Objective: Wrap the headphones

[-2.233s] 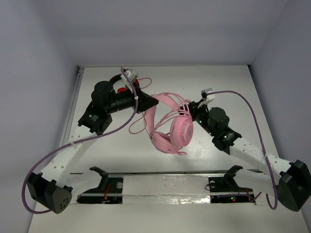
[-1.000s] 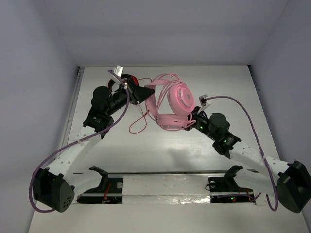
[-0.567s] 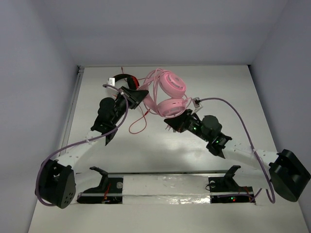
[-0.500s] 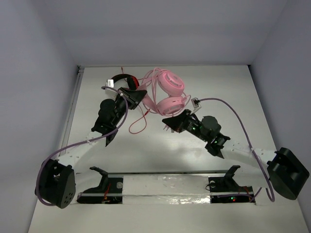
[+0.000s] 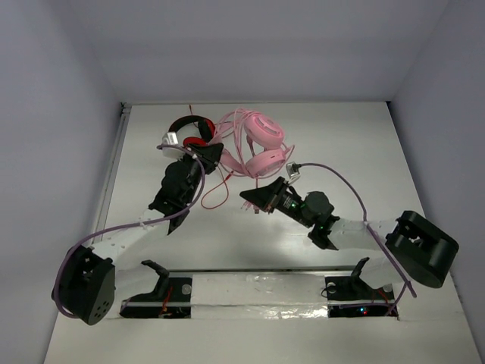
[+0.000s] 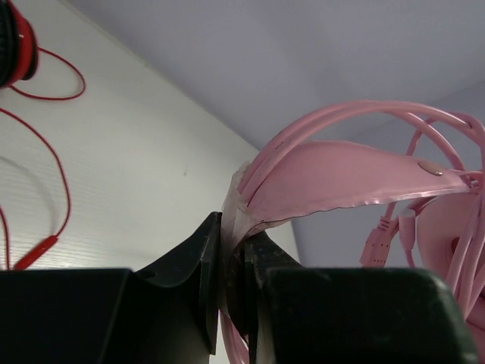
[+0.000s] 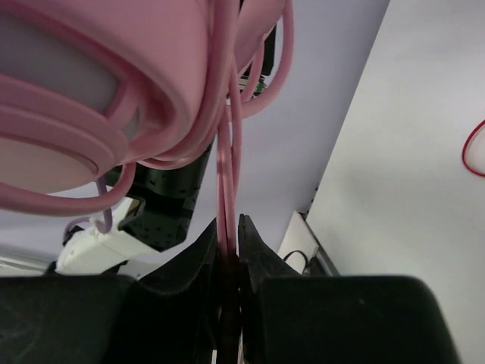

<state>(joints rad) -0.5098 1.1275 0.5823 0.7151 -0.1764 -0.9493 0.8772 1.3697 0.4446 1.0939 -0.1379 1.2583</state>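
Observation:
The pale-pink headphones (image 5: 258, 144) hang above the table at the back middle, with their thin pink cable (image 7: 227, 174) looped round the cups. My left gripper (image 5: 214, 152) is shut on the pink headband (image 6: 341, 171), which comes up from between its fingers in the left wrist view. My right gripper (image 5: 250, 196) sits below and in front of the cups. It is shut on strands of the pink cable, which run up from its jaws to a pink cup (image 7: 98, 83) in the right wrist view.
Smaller red-and-black headphones (image 5: 191, 130) lie at the back left, behind my left gripper. Their red cable (image 5: 216, 189) trails forward on the white table between the two arms and shows in the left wrist view (image 6: 61, 167). Grey walls close the back and sides.
Both arms have swung to the left, carrying the pink headphones from the table's middle to beside the red-and-black pair. My right gripper has moved toward the front, below the cups.

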